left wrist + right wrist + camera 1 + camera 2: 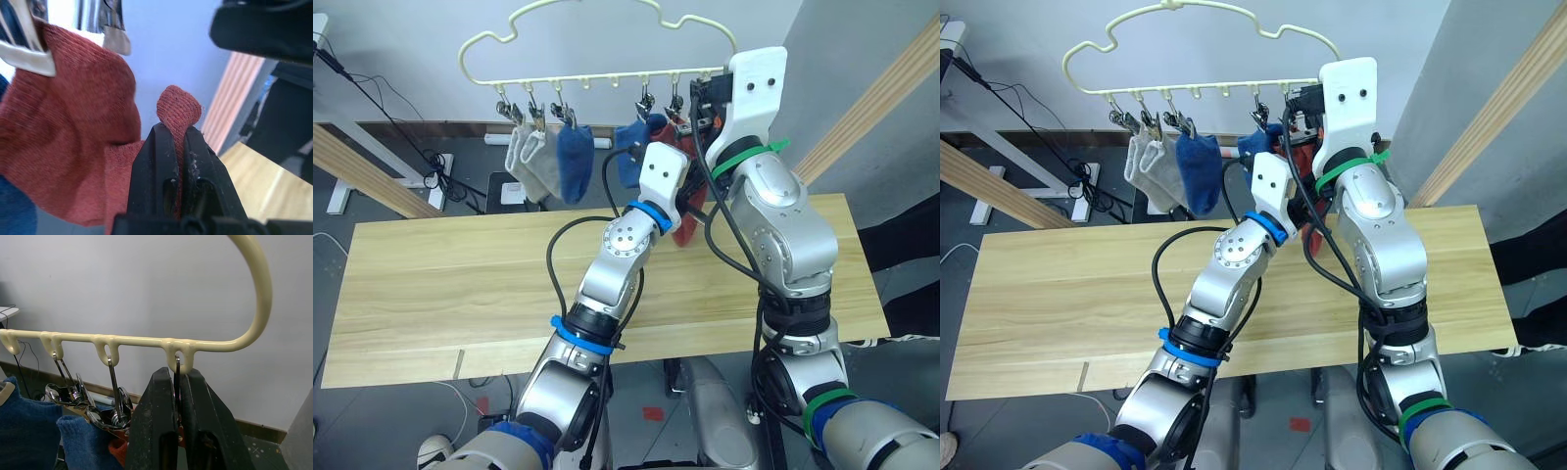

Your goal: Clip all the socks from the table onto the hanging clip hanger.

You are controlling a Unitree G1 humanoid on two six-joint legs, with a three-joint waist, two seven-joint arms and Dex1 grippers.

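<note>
The table (460,294) lies nearest, its plank top crossed by both raised arms, with no socks lying on the part that shows. Above its far edge the left gripper (177,142) is pinched tight on a fold of a rust-red sock (178,110), the cloth bulging out in a small loop just past the black fingertips; in the head views this sock's body (686,217) hangs down between the two forearms. Just beside that fold, toward the hanger's middle, a second rust-red sock (68,132) already hangs from a clip. Higher and slightly farther, the right gripper (177,382) is closed around the metal stem of the end clip (177,366), right under the last loop of the clip hanger (607,80), so the held sock sits just below and beside that clamped clip. Along the pale-yellow bar toward the robot's left hang a blue sock (628,152), then another blue sock (574,162), then two light grey socks (533,164), each caught by its own clip. Farthest back is the pale wall (411,39).
</note>
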